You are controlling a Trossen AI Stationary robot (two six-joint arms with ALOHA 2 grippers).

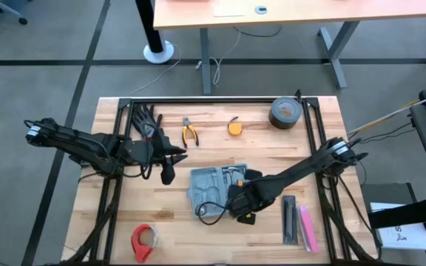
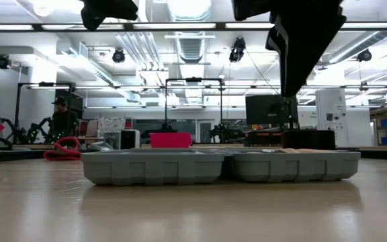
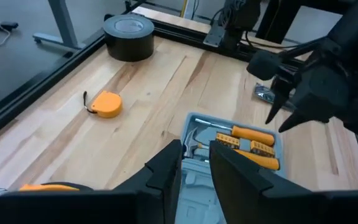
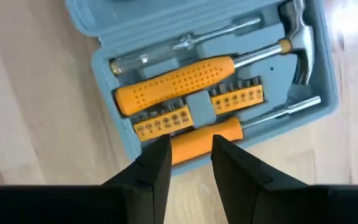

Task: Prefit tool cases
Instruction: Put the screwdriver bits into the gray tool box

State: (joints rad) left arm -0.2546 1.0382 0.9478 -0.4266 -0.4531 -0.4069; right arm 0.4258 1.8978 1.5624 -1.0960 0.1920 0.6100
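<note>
- The tool case [image 1: 214, 188] lies open near the middle of the tabletop [image 1: 272, 148], grey tray up
- The right hand [image 4: 190, 152] hangs just over the case, fingers slightly spread astride an orange screwdriver handle [image 4: 207, 140], not pinching it
- The left hand [image 3: 196, 163] hovers beside the case, fingers narrowly apart, holding nothing
- An orange tape measure [image 1: 234, 127] lies beyond the case

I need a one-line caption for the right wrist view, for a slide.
Right hand, fingers parted, above an orange handle in the open blue-grey tool case holding a hammer and bits.
</note>
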